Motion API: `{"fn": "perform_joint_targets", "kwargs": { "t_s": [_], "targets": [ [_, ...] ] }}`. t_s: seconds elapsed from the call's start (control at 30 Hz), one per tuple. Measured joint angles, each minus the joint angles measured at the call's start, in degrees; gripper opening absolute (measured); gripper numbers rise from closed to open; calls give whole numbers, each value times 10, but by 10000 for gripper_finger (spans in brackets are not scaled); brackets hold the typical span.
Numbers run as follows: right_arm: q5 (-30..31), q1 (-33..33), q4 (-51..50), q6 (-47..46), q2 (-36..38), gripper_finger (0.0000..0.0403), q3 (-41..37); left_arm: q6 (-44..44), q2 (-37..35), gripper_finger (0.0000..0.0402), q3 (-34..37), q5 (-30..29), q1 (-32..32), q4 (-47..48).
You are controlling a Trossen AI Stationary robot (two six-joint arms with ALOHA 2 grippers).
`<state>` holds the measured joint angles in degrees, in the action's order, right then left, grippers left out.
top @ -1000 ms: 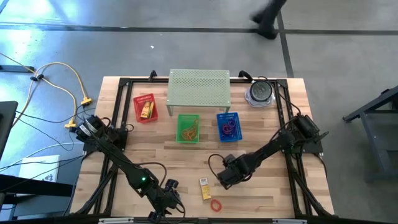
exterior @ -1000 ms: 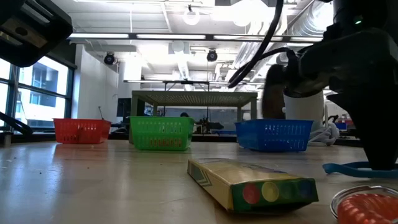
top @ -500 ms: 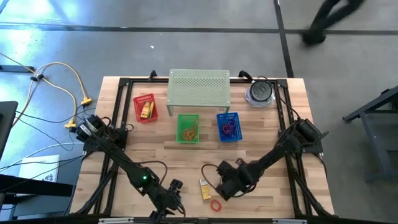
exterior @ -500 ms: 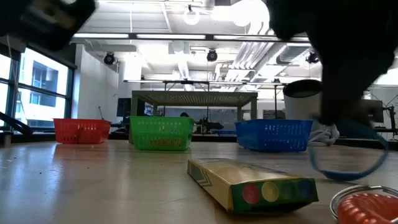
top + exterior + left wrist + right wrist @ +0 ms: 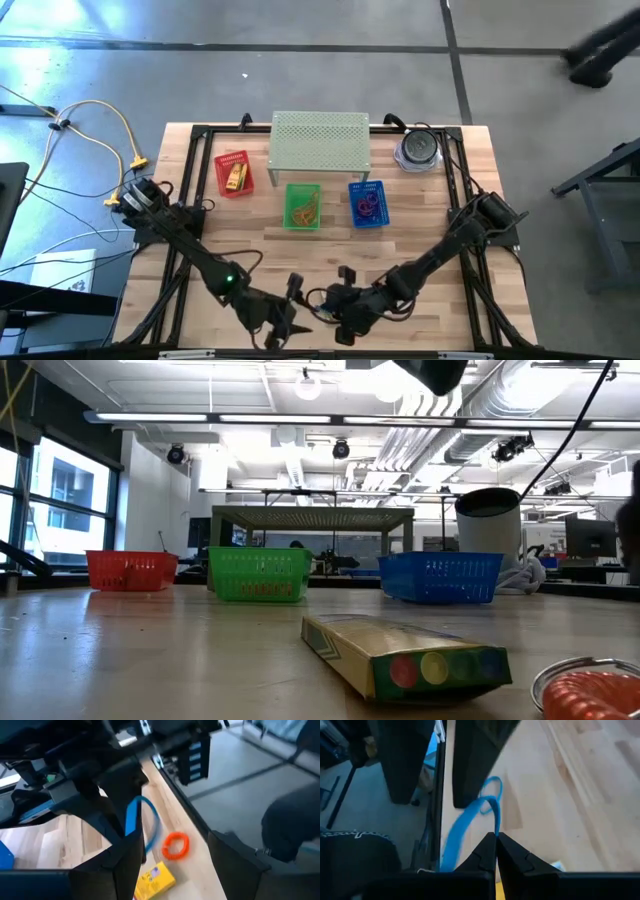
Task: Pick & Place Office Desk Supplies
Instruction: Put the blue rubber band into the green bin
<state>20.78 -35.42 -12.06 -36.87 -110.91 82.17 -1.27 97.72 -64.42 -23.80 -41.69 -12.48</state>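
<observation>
My right gripper (image 5: 495, 840) is shut on a thin blue loop (image 5: 135, 816), held above the table's near edge (image 5: 335, 315). My left gripper (image 5: 172, 851) stands open just left of it (image 5: 293, 300), facing the loop, its fingers (image 5: 472, 765) close by and apart from it. Under them an orange coiled loop (image 5: 176, 845) and a yellow packet (image 5: 156, 879) lie flat on the wood. The low view shows the packet (image 5: 405, 655) and the orange loop (image 5: 592, 695), but neither gripper's fingers. My right gripper pinches the blue loop's band (image 5: 493, 822) between its two shut fingertips, one strand of it. The fingers slant down from the table's right. The loop is lifted clear of the table, its free part (image 5: 151, 832) hanging and bowing out past the fingers.
At the back stand a red basket (image 5: 234, 173), a green basket (image 5: 303, 205) and a blue basket (image 5: 367, 203), each with small things in it. Behind them are a pale green perforated shelf (image 5: 320, 142) and a grey round container (image 5: 418, 148). Black rails frame the table.
My right gripper has risen and gone toward the table's near left, rolling as it went. It stays shut on the blue loop, which lay on the table and is now lifted clear. My left gripper has risen a little and turned toward the right gripper.
</observation>
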Motion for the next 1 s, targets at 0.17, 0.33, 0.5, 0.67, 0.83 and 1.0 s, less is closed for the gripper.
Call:
{"fn": "perform_joint_targets", "kwargs": {
  "t_s": [0.17, 0.33, 0.5, 0.67, 0.83, 1.0],
  "targets": [
    [1, -3, -5, 13, 0, 3, 0, -11, 0, 216, 0, -3, 6, 2],
    [1, -6, -7, 14, 0, 3, 0, -6, 0, 216, 0, -17, 6, 1],
    [-1, -10, -7, 20, 1, 3, 0, 17, 0, 216, 0, -52, 2, -9],
    [-1, -10, -6, 22, 1, 3, 0, 27, 0, 216, 1, -52, 3, -15],
    [0, -10, -5, 22, 1, 3, 0, 27, 0, 216, 1, -52, 3, -15],
    [3, -8, -5, 22, 1, 3, 0, 28, 0, 216, 1, -52, 3, -10]
  ]
}}
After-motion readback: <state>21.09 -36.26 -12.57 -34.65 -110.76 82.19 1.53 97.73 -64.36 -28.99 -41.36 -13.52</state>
